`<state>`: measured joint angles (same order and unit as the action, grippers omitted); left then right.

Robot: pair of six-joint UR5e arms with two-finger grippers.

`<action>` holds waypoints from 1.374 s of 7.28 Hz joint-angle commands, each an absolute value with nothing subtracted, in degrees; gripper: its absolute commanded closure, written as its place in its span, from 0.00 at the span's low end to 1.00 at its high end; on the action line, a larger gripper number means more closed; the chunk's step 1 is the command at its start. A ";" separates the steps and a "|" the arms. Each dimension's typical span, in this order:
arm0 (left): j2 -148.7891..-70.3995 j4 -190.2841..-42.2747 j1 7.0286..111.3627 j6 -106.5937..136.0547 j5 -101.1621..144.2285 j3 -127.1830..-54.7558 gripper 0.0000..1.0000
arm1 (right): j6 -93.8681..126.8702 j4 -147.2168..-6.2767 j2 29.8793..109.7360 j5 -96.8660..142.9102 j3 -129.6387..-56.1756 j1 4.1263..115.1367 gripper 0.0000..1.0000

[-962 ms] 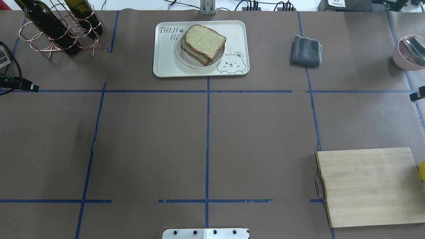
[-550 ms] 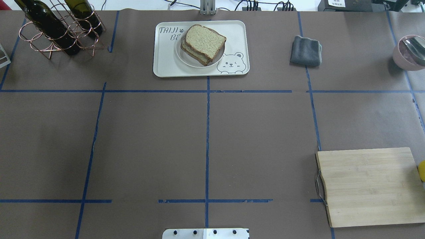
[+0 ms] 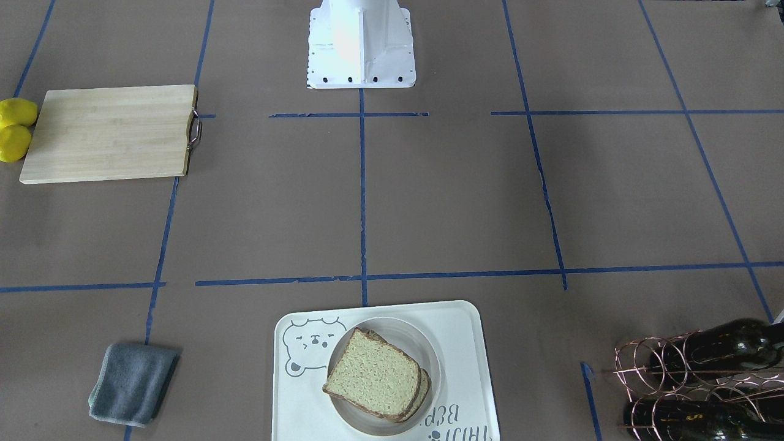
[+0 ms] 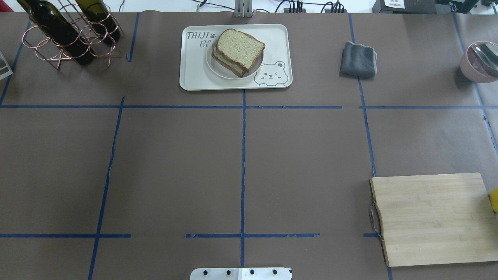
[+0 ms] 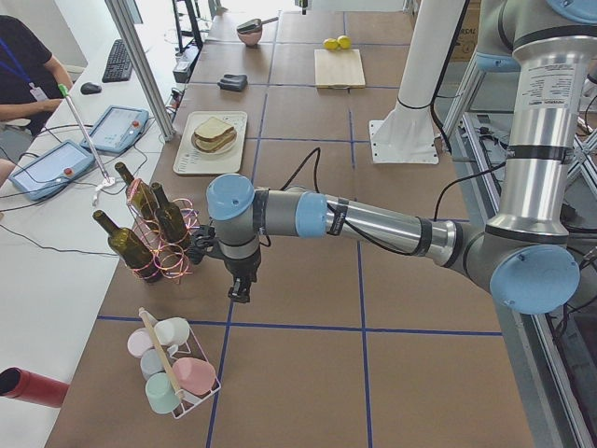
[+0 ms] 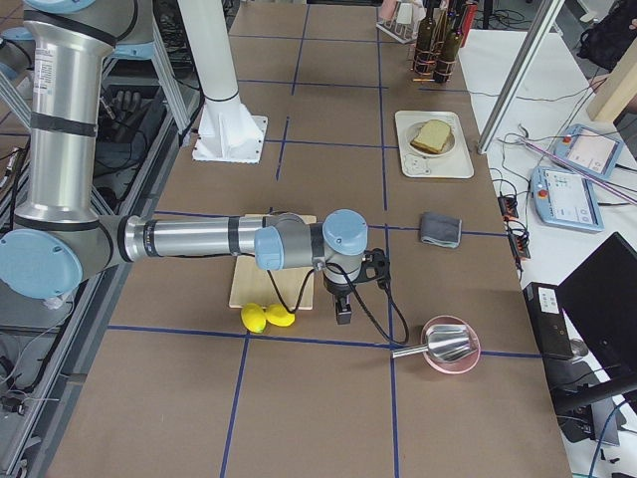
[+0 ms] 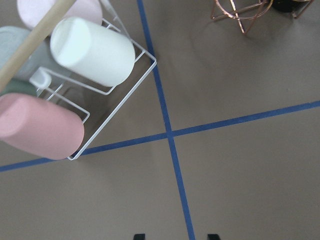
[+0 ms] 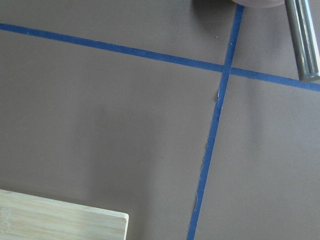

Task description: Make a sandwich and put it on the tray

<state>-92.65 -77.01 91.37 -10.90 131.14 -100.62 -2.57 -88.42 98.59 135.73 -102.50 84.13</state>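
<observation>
The sandwich [image 4: 239,48], two brown-crusted bread slices stacked, lies in a small round white bowl [image 4: 215,70] on the cream tray [image 4: 194,76] with the bear drawing, at the table's far middle. It also shows in the front view [image 3: 372,380]. The egg is hidden between the slices. My left gripper [image 5: 241,294] hangs near the bottle rack, far from the tray; its fingertips [image 7: 139,236] stand apart and empty, so it is open. My right gripper [image 6: 343,314] hangs between the cutting board and the pink bowl; I cannot tell whether it is open.
A copper rack with wine bottles [image 4: 66,35] stands far left. A grey cloth [image 4: 358,59] lies right of the tray. A wooden cutting board [image 4: 432,217], two lemons [image 3: 15,128], a pink bowl with a scoop [image 4: 480,62] and a cup rack [image 7: 75,85] sit at the sides.
Both grippers, seen at the left and right edges of the overhead view a second ago, have drawn out of that view. The sandwich and tray have not moved.
</observation>
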 commanded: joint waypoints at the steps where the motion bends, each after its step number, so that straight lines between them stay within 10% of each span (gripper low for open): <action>1: -91.50 -75.15 91.58 -14.15 131.22 -103.34 0.00 | -2.55 -89.47 98.44 133.87 -102.57 83.94 0.00; 10: -87.22 -75.50 91.40 -14.41 135.52 -99.46 0.00 | -1.67 -89.12 100.20 136.76 -106.88 84.29 0.00</action>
